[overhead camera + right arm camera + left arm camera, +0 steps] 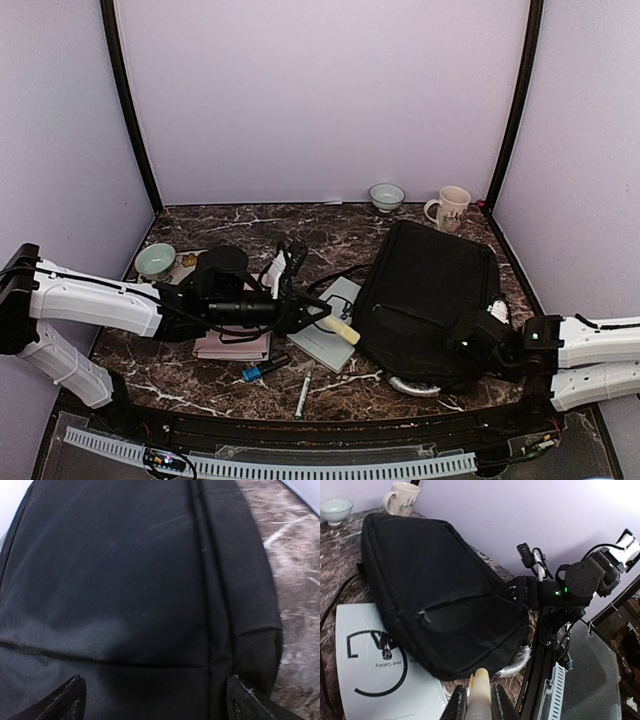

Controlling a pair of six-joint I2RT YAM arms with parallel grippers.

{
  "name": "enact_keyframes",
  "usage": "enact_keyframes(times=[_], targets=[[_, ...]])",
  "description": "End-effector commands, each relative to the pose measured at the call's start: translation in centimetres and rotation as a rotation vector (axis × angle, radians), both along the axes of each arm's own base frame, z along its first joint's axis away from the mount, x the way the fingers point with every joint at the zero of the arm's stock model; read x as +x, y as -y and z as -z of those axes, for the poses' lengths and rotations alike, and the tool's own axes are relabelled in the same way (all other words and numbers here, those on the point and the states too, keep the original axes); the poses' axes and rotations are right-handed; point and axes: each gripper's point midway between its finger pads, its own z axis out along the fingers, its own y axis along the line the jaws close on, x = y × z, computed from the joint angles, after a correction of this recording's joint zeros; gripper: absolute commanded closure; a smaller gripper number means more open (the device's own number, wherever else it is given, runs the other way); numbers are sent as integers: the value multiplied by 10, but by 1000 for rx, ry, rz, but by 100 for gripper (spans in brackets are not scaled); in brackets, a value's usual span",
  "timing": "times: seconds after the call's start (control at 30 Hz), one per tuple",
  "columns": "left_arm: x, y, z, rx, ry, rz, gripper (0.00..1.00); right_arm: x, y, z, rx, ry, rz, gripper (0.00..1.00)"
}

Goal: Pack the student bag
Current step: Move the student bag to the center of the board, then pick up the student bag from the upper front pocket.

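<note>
Just before the right pincer point(154, 681) lies the student bag point(425, 290).

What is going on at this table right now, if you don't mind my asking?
Two robot arms are working on the student bag, which lies flat on the table and looks closed. The left gripper holds a cream stick beside the bag, above a white booklet. The right gripper is open over the bag's near edge, gripping nothing. A pink notebook lies outside.
</note>
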Motion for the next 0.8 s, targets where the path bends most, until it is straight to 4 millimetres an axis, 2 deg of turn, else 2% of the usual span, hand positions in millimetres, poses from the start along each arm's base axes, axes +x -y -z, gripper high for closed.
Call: enact_keyframes(times=[0.0, 0.1, 0.17, 0.3, 0.37, 0.5, 0.77], targets=[[-8, 20, -22, 26, 173, 65, 100, 7, -76, -12, 206, 11, -259, 3], [-6, 20, -25, 36, 224, 64, 100, 6, -110, -28, 248, 49, -449, 3], [-4, 18, -25, 49, 247, 59, 100, 8, -120, -43, 180, 103, -561, 3], [-2, 18, -22, 66, 284, 61, 100, 26, -104, -69, -78, 171, -575, 0], [-1, 18, -18, 76, 302, 60, 100, 32, -106, -81, -166, 195, -609, 0], [4, 17, -14, 79, 349, 43, 100, 37, -121, -82, -257, 175, -698, 0], [15, 25, 5, 122, 373, 25, 100, 64, -118, -55, -621, 47, -695, 0]])
